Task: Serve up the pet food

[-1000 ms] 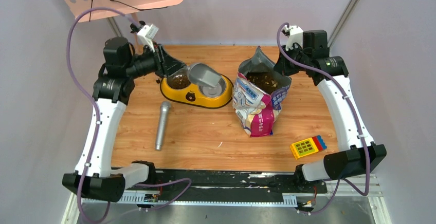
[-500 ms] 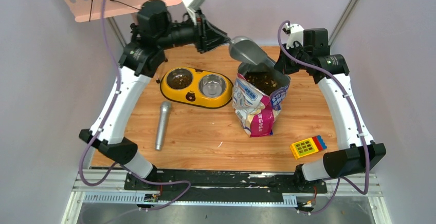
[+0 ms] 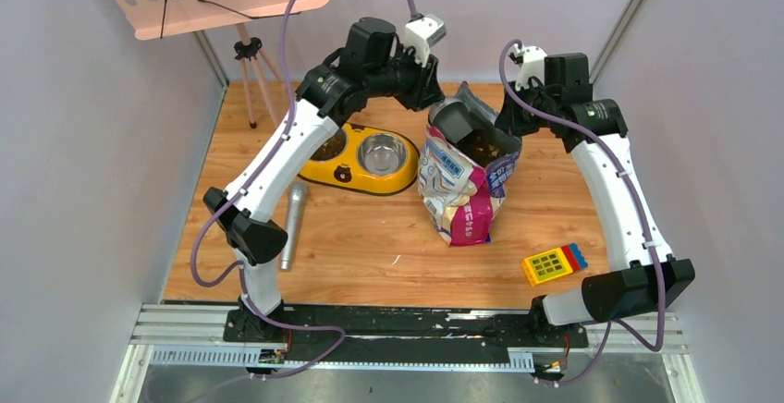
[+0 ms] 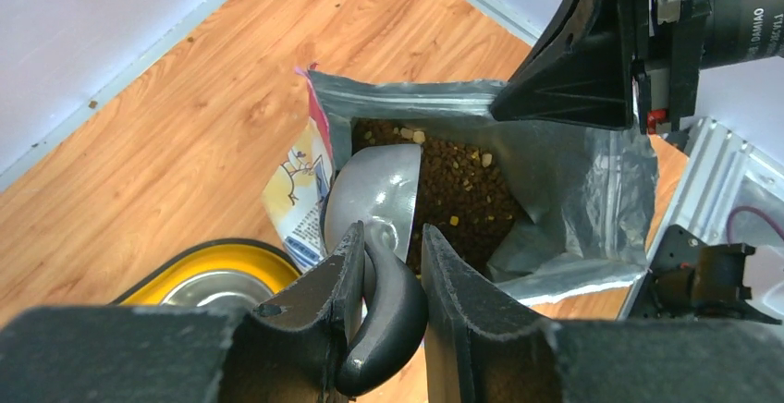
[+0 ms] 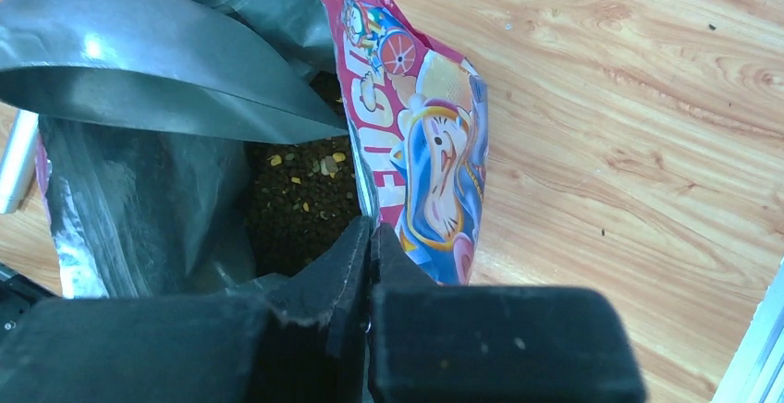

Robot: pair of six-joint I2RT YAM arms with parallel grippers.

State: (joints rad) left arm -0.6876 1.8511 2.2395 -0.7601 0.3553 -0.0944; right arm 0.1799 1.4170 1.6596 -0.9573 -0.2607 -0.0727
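Your left gripper [image 4: 393,237] clamps the scoop [image 4: 374,190], bowl in the bag [image 4: 573,181] mouth, pet food [image 4: 462,190] just beneath; right gripper [image 5: 370,232] pinches the bag's rim.

I see a wooden table [image 3: 370,237] with plain grain and a dull satin finish. The pink-purple printed film cat-food bag [image 5: 425,144] is glossy outside and crinkled silver foil inside. The dark brown dry kibble [image 4: 462,190] looks matt and granular. The rounded grey metal scoop [image 4: 374,190] is smooth and catches highlights. My left pincer [image 4: 388,246] has matt black plastic fingers [image 4: 458,283]. The yellow plastic double-bowl feeder [image 3: 388,181] shines.
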